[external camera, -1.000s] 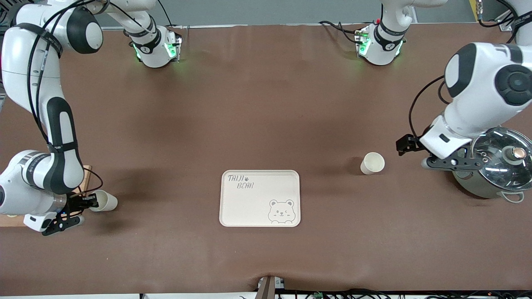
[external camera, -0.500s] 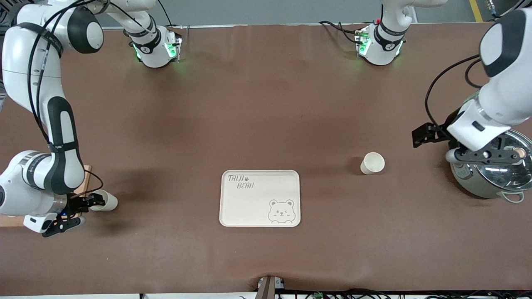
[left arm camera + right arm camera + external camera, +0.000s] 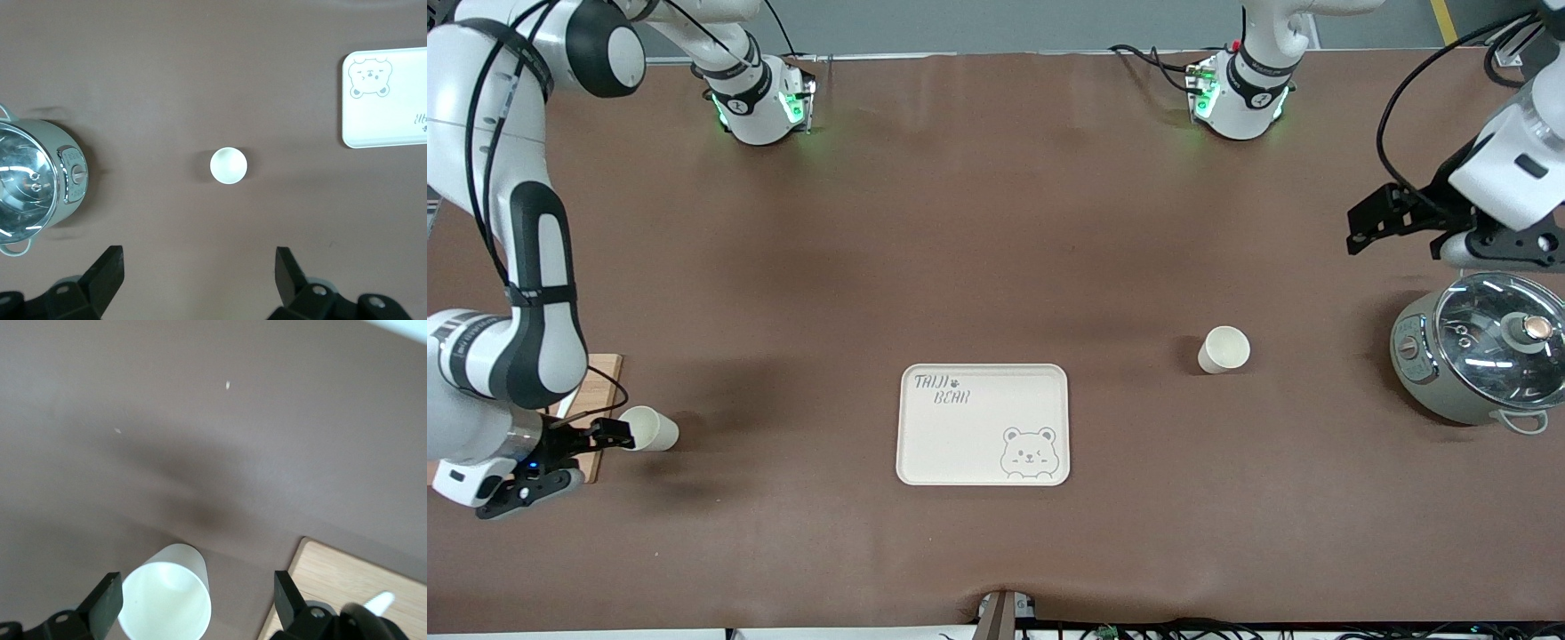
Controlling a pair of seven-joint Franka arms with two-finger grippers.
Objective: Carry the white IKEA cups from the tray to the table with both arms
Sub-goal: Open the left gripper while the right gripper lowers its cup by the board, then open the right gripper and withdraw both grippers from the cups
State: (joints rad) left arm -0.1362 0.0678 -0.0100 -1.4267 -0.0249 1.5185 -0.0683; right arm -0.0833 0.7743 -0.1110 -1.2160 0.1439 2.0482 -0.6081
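Two white IKEA cups stand upright on the brown table. One cup (image 3: pixel 1224 348) stands between the bear-printed tray (image 3: pixel 983 436) and the pot, and it also shows in the left wrist view (image 3: pixel 229 165). My left gripper (image 3: pixel 1371 222) is open and empty, high over the table near the pot (image 3: pixel 198 273). The other cup (image 3: pixel 651 428) stands at the right arm's end of the table. My right gripper (image 3: pixel 609 437) is open and raised above it. In the right wrist view this cup (image 3: pixel 167 600) sits between the spread fingers, close to one finger (image 3: pixel 107 597), ungripped.
A steel pot with a glass lid (image 3: pixel 1480 356) stands at the left arm's end of the table, also in the left wrist view (image 3: pixel 33 193). A wooden board (image 3: pixel 596 382) lies under the right wrist (image 3: pixel 347 580). The tray also shows in the left wrist view (image 3: pixel 387 100).
My left arm has risen and swung off the pot toward its base. My right gripper has drawn back a little from its cup. Neither cup has moved.
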